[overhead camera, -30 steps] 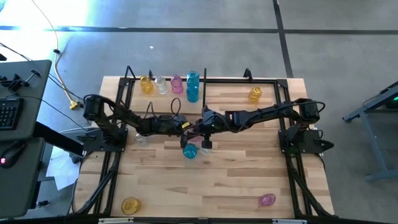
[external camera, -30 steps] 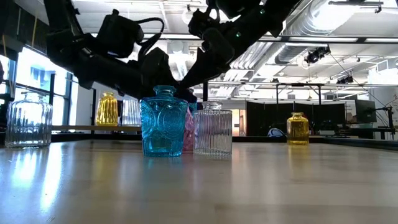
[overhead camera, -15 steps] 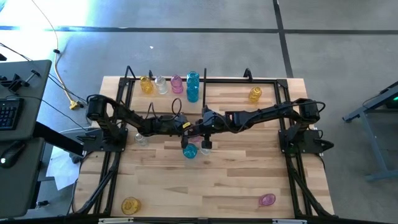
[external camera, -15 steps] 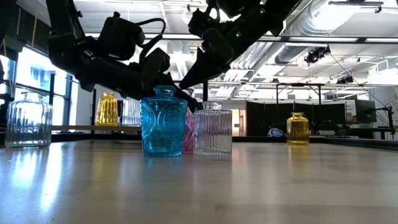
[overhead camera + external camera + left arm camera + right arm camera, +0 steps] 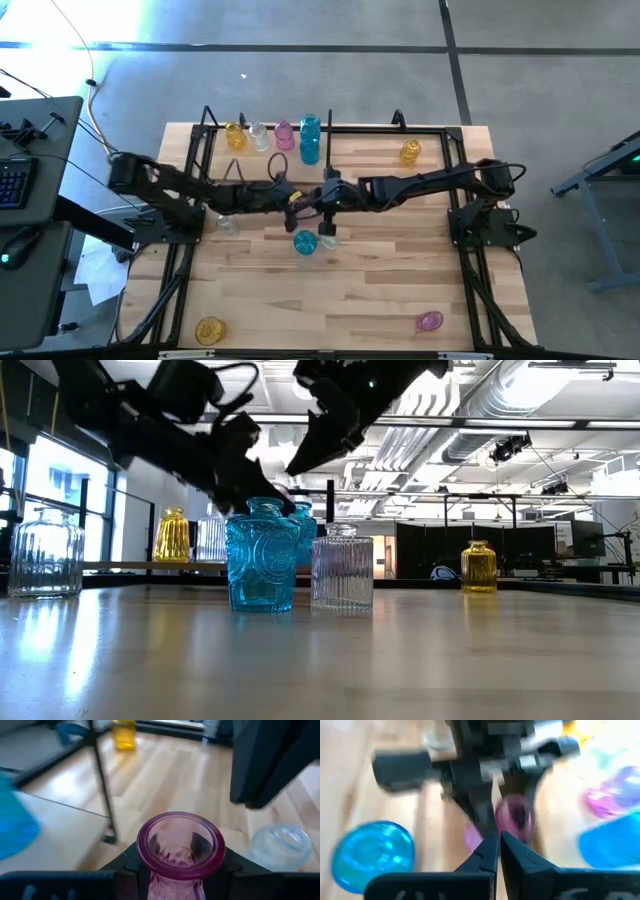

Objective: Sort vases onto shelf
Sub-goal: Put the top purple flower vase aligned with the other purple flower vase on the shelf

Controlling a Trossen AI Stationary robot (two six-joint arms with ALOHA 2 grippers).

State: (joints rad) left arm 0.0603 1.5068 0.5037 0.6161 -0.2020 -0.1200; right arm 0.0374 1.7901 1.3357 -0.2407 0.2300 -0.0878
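Note:
My left gripper [image 5: 181, 865] is shut on a pink glass vase [image 5: 181, 845], above the middle of the table [image 5: 400, 270]. My right gripper [image 5: 499, 847] hangs shut and empty just beside it, its fingertips pointing at the pink vase [image 5: 515, 817]. Below them a blue vase [image 5: 262, 555] and a ribbed clear vase [image 5: 342, 568] stand on the wood. On the shelf [image 5: 370, 128] at the far edge stand a yellow vase [image 5: 235, 135], a clear one [image 5: 260, 135], a pink one [image 5: 285, 133] and a tall blue one [image 5: 310, 138]. My left gripper pinches the pink vase's neck [image 5: 150, 882] just under the flared rim, one finger on each side. The fingers [image 5: 120, 867] come nearly level from the table's left. The vase's mouth faces up. Its body is hidden below the rim. It no longer stands behind the blue vase.
A clear vase [image 5: 228, 224] stands under the left arm. A yellow vase [image 5: 410, 151] stands far right, another yellow one [image 5: 209, 329] near left, and a pink one [image 5: 429, 321] near right. The near half of the table has bare wood.
My left gripper has risen with the pink vase, which stood on the table behind the blue vase and is now lifted clear. My right gripper has risen as well and stays shut. The blue and clear vases have kept their places.

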